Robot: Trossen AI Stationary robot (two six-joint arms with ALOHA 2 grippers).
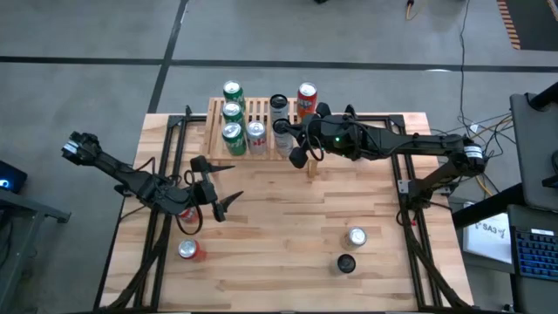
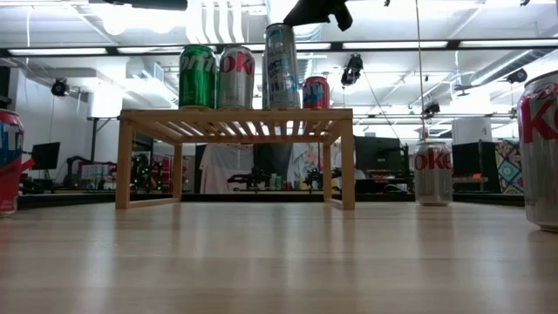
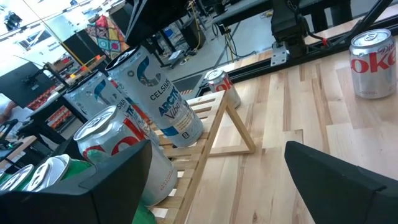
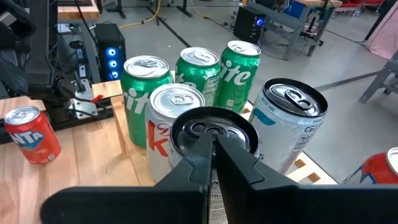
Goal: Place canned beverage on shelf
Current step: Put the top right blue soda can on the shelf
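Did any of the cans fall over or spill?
No, nothing looks wrong. The cans on the shelf all stand upright, and so do the loose cans on the table. No puddles or dents show. The right pincer is shut just above one can top.

- Shelf: light wood, slatted.
- 3 green cans, white lettering.
- Silver can w/ red letters.
- White tall can, blue text.
- Red can.
- Tabletop: pale planks.
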